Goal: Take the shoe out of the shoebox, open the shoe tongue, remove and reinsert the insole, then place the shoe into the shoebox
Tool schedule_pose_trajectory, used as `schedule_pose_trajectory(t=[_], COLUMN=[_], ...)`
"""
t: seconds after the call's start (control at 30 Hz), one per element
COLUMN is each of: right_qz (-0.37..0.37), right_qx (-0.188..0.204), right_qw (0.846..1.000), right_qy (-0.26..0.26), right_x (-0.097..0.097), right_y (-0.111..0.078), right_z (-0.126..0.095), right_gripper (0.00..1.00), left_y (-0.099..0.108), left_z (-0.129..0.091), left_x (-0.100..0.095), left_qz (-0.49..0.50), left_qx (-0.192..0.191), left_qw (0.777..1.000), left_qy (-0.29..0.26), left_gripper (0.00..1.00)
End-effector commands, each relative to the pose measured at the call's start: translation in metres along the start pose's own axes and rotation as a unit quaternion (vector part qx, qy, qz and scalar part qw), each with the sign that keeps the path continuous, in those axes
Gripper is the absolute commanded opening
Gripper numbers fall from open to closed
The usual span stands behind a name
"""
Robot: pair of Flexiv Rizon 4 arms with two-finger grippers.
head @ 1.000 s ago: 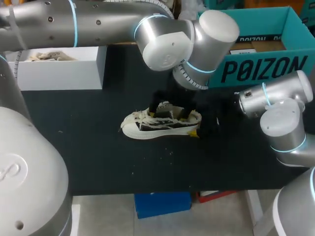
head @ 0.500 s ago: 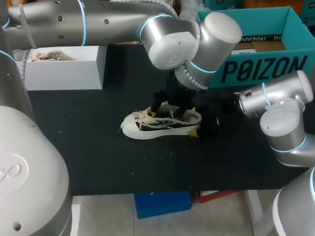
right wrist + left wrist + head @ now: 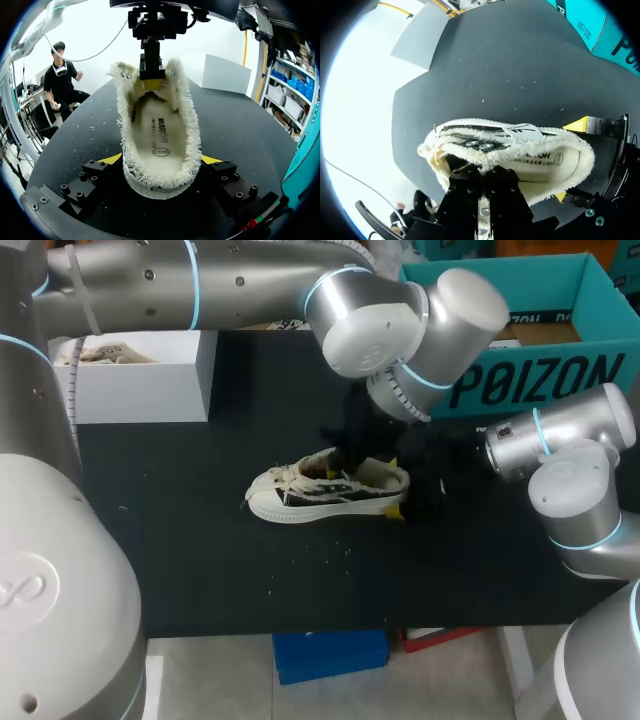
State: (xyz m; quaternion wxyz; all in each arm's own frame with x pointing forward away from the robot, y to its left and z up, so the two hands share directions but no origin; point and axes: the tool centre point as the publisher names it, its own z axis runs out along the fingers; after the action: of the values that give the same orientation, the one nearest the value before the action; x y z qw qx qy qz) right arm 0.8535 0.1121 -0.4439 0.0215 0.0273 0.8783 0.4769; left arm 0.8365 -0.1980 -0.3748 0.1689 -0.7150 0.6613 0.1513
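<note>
- Left gripper [image 3: 152,82]: jaws pinched on the laced front of the shoe [image 3: 330,490], seemingly spreading its opening.
- The shoe stands on the counter [image 3: 200,550], insole [image 3: 160,135] exposed, outside the shoebox [image 3: 540,380].
- Right gripper [image 3: 161,159]: jaws clamp the heel, steadying it.

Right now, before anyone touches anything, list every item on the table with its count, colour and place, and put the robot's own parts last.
shoe: one, cream with dark side panels, lying mid-table.
insole: one, cream with dark print, inside the shoe.
shoebox: one, teal, open, at the table's far right.
white box: one, white, at the table's far left.
cream item: one, cream, inside the white box; too small to identify.
table: one, black, under everything.
left gripper: one, black with a yellow tip, reaching down into the shoe's opening near the laces.
right gripper: one, black with yellow tips, clamped on the shoe's heel from both sides.
</note>
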Motion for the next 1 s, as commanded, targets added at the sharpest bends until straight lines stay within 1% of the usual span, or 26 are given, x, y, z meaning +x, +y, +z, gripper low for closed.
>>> schedule_pose_trajectory(t=[0.03, 0.37, 0.53, 0.83, 1.0], right_qz=[0.001, 0.001, 0.001, 0.001, 0.001], right_qx=[0.001, 0.001, 0.001, 0.001, 0.001], right_qw=[1.0, 1.0, 1.0, 1.0, 1.0], right_qy=[-0.001, -0.001, -0.001, -0.001, -0.001], right_x=[-0.001, -0.001, -0.001, -0.001, -0.001], right_y=[-0.001, -0.001, -0.001, -0.001, -0.001], right_z=[0.002, 0.002, 0.002, 0.002, 0.002], right_gripper=[0.0, 0.0, 0.0, 0.0, 0.0], left_y=[0.004, 0.004, 0.004, 0.009, 0.016], left_z=[-0.011, -0.033, -0.042, -0.041, -0.036], left_x=[-0.008, -0.019, -0.029, -0.051, -0.062], left_qz=[0.0, -0.014, -0.026, -0.05, -0.066], left_qx=[0.012, 0.041, 0.059, 0.073, 0.08], left_qw=[1.0, 0.999, 0.998, 0.996, 0.994], left_qy=[0.008, 0.023, 0.025, 0.032, 0.02], left_gripper=[0.0, 0.0, 0.0, 0.0, 0.0])
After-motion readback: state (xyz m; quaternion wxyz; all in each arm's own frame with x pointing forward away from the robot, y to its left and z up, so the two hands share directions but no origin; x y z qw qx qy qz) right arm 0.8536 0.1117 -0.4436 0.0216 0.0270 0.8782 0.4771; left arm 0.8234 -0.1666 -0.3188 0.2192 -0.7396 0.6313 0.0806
